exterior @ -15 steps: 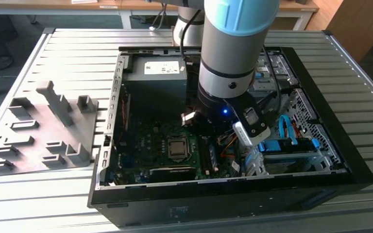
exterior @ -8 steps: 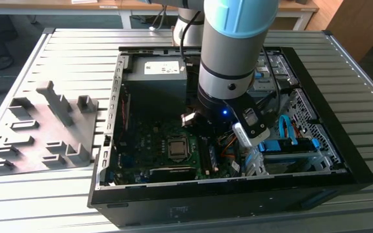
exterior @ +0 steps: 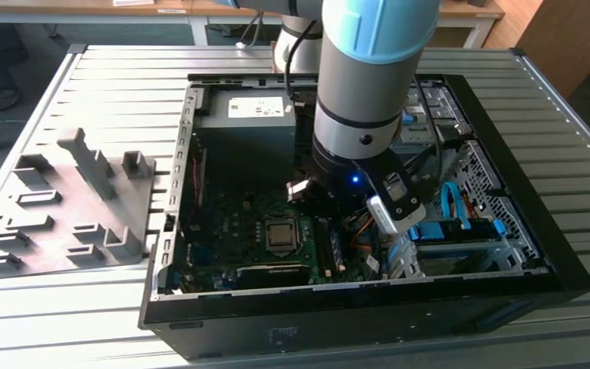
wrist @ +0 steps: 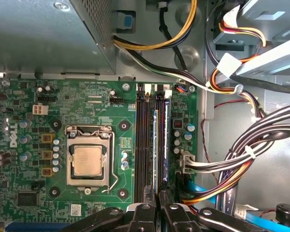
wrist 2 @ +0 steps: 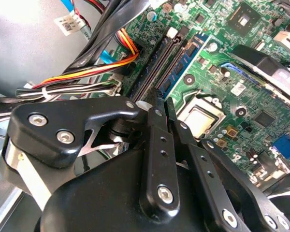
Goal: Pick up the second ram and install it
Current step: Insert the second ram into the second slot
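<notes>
Arm: one robot arm with grey and light-blue segments reaches down into the open computer case (exterior: pixel 500 254) in the exterior view.
Gripper: the gripper (wrist: pixel 158 205) hangs low over the motherboard (wrist: pixel 34 203), just above the memory slots (wrist: pixel 141 140); in the second wrist view the gripper (wrist 2: pixel 162 104) shows its black linkages from behind.
Fingers: the fingers (wrist 2: pixel 157 113) stand close together, tips nearly meeting, and appear to pinch the top edge of a thin board; the grip itself is partly hidden.
Second ram: the second ram (wrist: pixel 160 145) is held upright above the slots of the motherboard, between the fingertips; in the second wrist view the second ram (wrist 2: pixel 183 60) shows as a dark blue-green strip with black chips beside two black slots.
Processor socket: the processor socket (wrist: pixel 88 162) with its metal lid lies beside the memory slots.
Cables: bundled cables (wrist: pixel 246 145), black, yellow, orange and red, run along the far side of the slots.
Power supply: a grey box (exterior: pixel 243 115) sits at the far end of the case.
Tray: a grey plastic tray (exterior: pixel 64 207) with uprights lies on the bench (exterior: pixel 541 100) at the exterior view's left, well apart from the case.
</notes>
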Robot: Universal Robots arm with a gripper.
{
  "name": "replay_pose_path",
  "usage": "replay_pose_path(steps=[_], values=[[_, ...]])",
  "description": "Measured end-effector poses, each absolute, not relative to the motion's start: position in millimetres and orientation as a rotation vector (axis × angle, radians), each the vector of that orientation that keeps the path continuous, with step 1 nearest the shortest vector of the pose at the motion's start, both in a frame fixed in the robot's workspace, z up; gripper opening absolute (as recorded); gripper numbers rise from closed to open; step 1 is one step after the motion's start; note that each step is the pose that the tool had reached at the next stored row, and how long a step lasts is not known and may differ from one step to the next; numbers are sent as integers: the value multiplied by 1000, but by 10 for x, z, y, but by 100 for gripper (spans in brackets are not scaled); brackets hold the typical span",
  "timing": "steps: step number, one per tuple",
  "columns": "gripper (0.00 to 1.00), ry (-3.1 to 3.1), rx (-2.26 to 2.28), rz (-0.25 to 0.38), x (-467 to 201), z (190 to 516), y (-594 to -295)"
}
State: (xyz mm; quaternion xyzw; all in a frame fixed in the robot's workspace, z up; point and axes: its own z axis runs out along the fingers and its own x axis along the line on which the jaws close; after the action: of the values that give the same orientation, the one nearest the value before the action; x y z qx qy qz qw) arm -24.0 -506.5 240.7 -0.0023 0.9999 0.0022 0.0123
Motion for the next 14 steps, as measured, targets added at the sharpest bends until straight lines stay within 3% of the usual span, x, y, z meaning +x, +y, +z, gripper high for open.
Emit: replay_pose_path(steps=[14], values=[[14,3117,-7,6,-255,2356,-4958]])
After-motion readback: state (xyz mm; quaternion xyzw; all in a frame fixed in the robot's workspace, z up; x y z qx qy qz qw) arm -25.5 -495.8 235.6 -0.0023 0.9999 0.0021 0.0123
